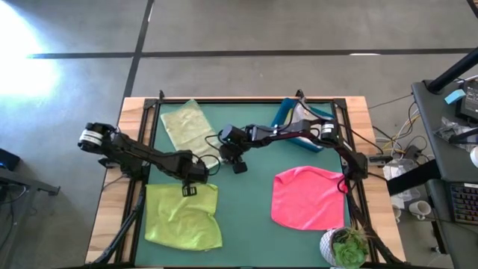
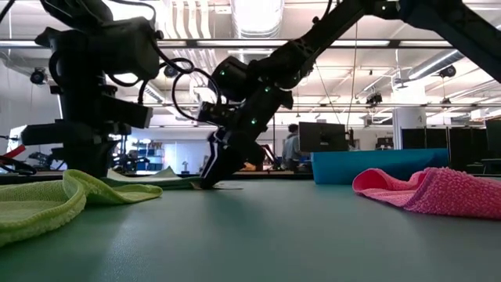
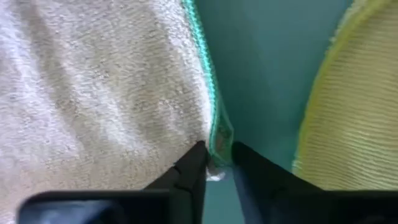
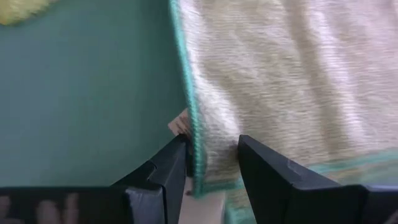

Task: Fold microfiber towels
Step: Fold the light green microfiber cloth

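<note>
The pale green towel (image 1: pixel 185 123) lies flat at the table's far left, its near edge under both arms. My left gripper (image 3: pixel 217 163) points down at one near corner of it, fingers closed on the hem. My right gripper (image 4: pixel 211 165) slants down at the towel's near right corner (image 4: pixel 200 180), open, one finger (image 4: pixel 171 163) on the table side of the hem and one (image 4: pixel 267 165) over the cloth. I cannot tell whether they touch it. The lime green towel (image 1: pixel 183 217) lies near left and the pink towel (image 1: pixel 306 198) near right. My left gripper pinches the pale green towel's corner at its green hem (image 3: pixel 219 134) between its two fingers, coming from above and pointing down. The rest of the towel lies flat on the table. One layer or several, I cannot tell.
A blue bin (image 1: pixel 284 116) with a grey cloth (image 1: pixel 302 116) in it stands at the far right. A small potted plant (image 1: pixel 345 245) sits at the near right corner. Bare green table lies between the lime green and pink towels.
</note>
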